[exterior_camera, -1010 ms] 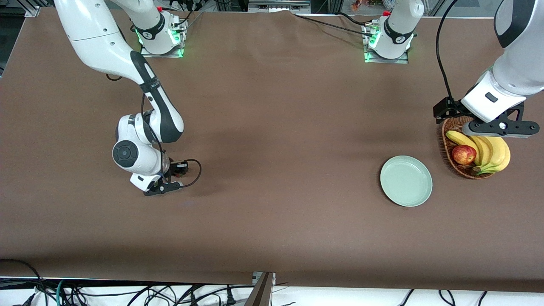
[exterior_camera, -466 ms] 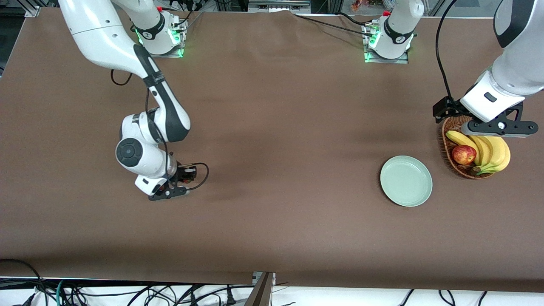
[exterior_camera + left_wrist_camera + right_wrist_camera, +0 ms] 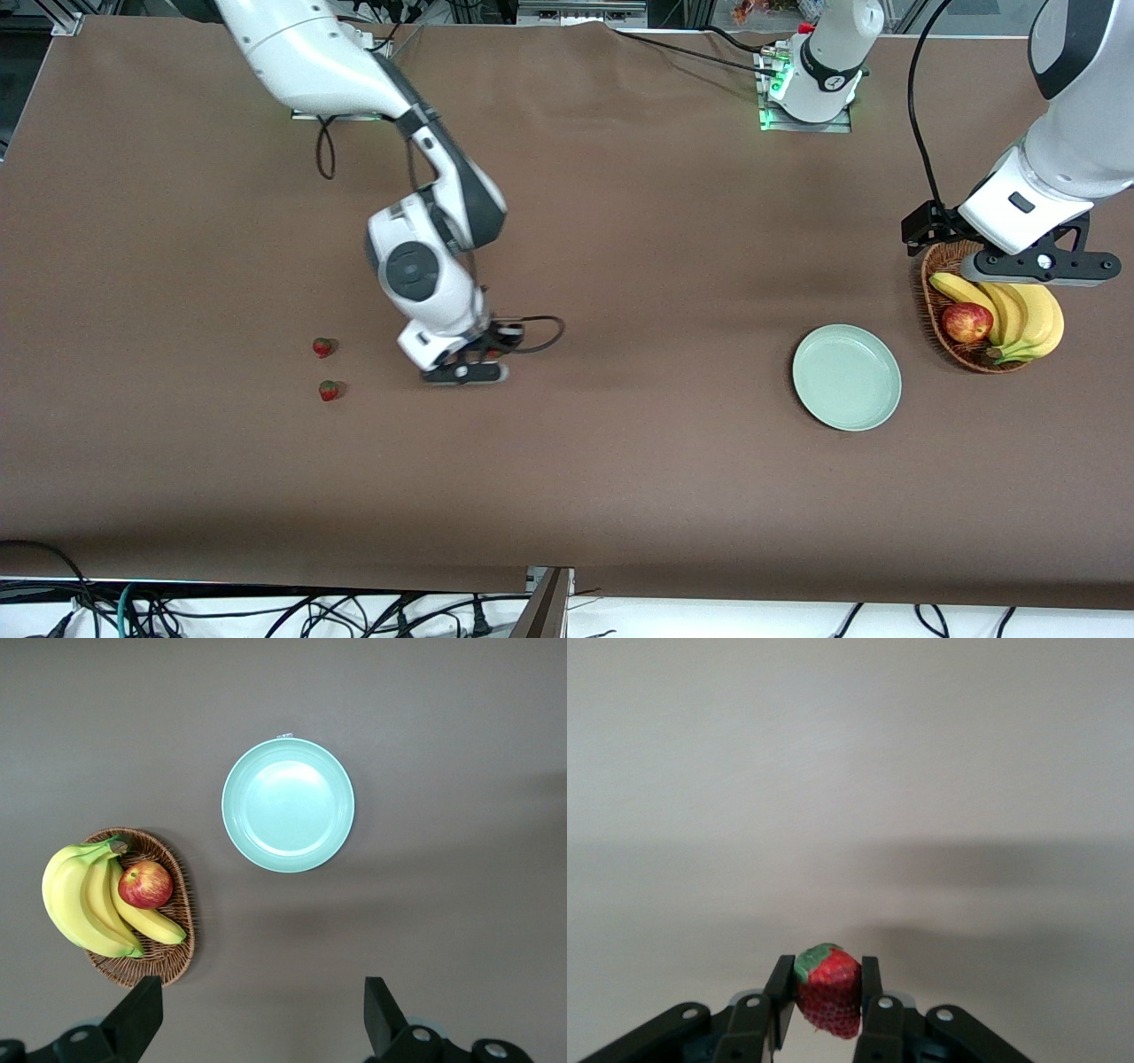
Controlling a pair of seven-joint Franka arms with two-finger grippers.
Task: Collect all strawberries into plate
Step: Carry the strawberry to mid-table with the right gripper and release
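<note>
One strawberry (image 3: 828, 997), red with a green cap, is pinched between the fingers of my right gripper (image 3: 827, 979), which is shut on it. That gripper (image 3: 468, 363) hangs over bare table near the middle. Two more strawberries (image 3: 323, 346) (image 3: 329, 390) lie on the table toward the right arm's end. The pale mint-green plate (image 3: 846, 377) sits empty toward the left arm's end, and it shows in the left wrist view as well, plate (image 3: 288, 804). My left gripper (image 3: 1036, 266) waits open over the basket's edge, with nothing between its fingers (image 3: 142, 1014).
A brown wicker basket (image 3: 930, 310) beside the plate holds bananas (image 3: 1028, 315) and a red-yellow apple (image 3: 967, 322). In the left wrist view the basket (image 3: 173, 930) lies next to the plate. Brown cloth covers the table.
My right arm has swung toward the plate with the strawberry held, uncovering two strawberries on the table where it was. The left arm has not moved.
</note>
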